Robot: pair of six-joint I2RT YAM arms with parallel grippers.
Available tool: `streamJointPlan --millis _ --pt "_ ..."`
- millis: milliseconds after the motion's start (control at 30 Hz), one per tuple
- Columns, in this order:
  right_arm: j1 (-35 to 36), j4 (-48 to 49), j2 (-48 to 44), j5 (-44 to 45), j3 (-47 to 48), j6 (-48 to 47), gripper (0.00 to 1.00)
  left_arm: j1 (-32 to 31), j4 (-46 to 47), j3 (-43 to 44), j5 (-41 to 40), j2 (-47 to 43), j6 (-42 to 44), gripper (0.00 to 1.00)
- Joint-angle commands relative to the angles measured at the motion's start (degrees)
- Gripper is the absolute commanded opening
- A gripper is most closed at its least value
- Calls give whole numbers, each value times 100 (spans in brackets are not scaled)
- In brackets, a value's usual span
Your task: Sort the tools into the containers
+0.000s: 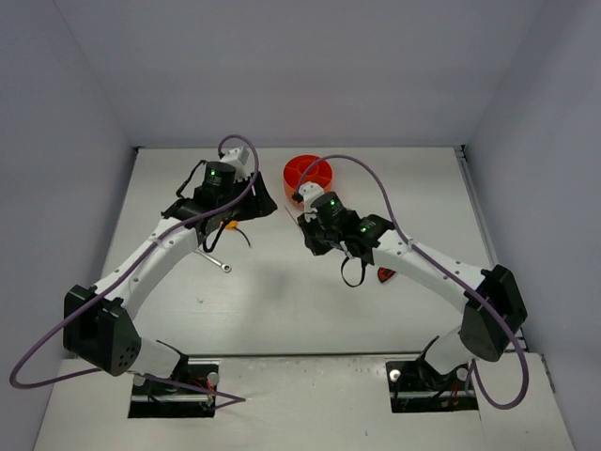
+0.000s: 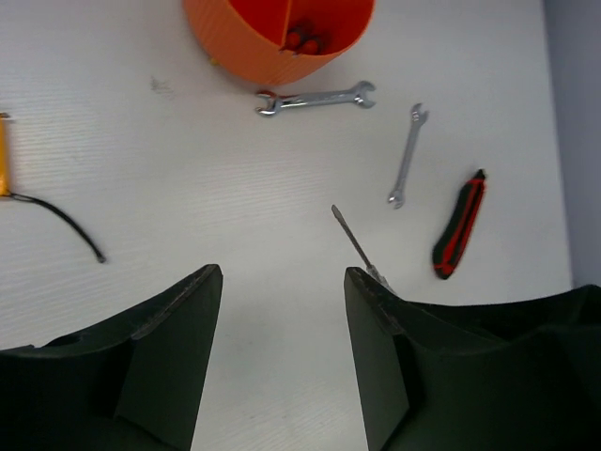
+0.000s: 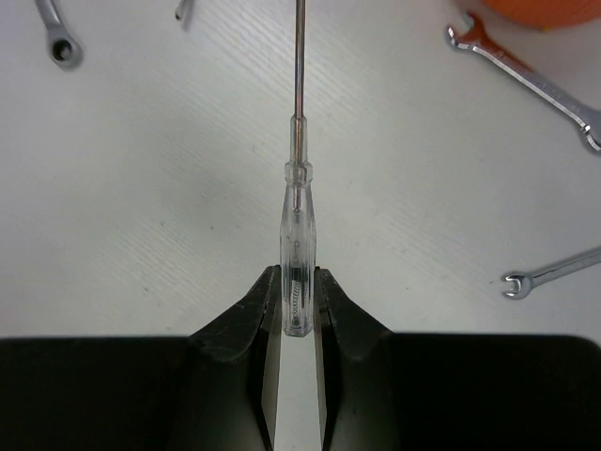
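My right gripper is shut on the clear handle of a thin screwdriver, whose shaft points away from me over the white table. In the top view the right gripper is just in front of the round orange tub. My left gripper is open and empty above bare table, left of the tub in the top view. Its view shows the tub, two silver wrenches, the red-black utility knife and the screwdriver's shaft.
Another wrench lies left of centre. The yellow tape measure with its black strap sits mostly hidden under the left gripper. The knife lies under the right arm. Grey walls enclose the table.
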Motion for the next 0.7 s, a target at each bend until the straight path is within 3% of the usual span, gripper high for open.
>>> streamJointPlan --millis 0,167,667 --pt "-54 72 -575 150 336 -70 0 -64 1206 256 596 -48 -1459 52" --pt "-113 76 -778 388 437 34 0 -433 1678 442 545 86 -1834 51" --pt "-343 225 -1308 362 288 302 0 -968 1667 402 148 311 -1939 46"
